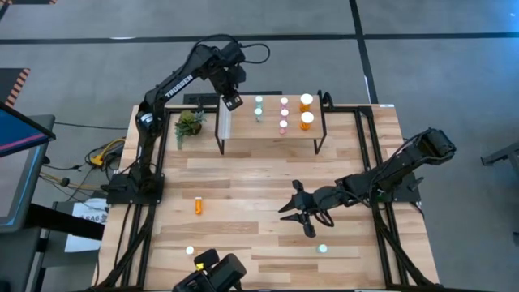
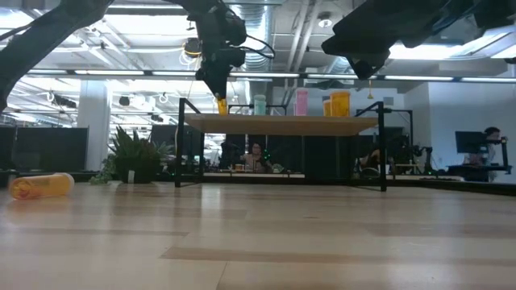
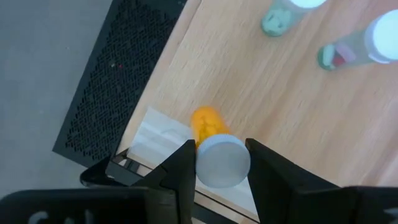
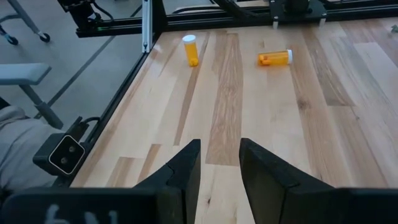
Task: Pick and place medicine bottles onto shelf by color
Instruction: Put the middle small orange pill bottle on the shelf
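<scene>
The left claw (image 3: 217, 163) grips an orange bottle (image 3: 211, 134) over the shelf (image 1: 268, 134) end; released tilted, it could roll off; the right claw (image 1: 302, 212) hangs open above the tabletop (image 1: 243, 186)

The left arm reaches up from its base and bends over the shelf (image 1: 268, 130), its left gripper (image 1: 232, 100) hanging above the shelf's pale end, its 2 fingers (image 3: 180, 169) closed on a small orange bottle (image 3: 214, 152) by its white cap. The right arm stretches low, well in front of the shelf, its right gripper (image 1: 293, 209) empty, fingers spread apart
</scene>
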Robot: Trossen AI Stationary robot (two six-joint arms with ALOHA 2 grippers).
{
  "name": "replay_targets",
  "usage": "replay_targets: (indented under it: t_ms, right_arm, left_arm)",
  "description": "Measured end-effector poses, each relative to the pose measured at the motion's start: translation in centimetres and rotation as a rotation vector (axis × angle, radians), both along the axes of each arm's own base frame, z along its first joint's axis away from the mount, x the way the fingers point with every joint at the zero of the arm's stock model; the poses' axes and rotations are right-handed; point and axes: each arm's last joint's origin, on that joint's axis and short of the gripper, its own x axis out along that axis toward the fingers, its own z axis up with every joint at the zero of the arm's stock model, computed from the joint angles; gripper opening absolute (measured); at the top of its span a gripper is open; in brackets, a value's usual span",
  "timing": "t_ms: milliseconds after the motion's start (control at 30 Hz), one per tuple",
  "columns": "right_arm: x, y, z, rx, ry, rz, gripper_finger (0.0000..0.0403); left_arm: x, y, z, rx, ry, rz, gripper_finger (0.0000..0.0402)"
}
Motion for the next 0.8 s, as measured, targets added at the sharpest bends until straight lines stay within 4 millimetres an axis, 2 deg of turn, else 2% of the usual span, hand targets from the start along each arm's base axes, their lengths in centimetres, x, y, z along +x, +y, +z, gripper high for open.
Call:
replay_targets:
  t_ms: [800]
  right_arm:
    - [0.00, 0.00, 0.01, 0.000, -0.001, 0.000, 0.0132]
  left_arm:
    - [-0.01, -0.09, -0.79, -0.041, 0.018, 0.005, 0.0108]
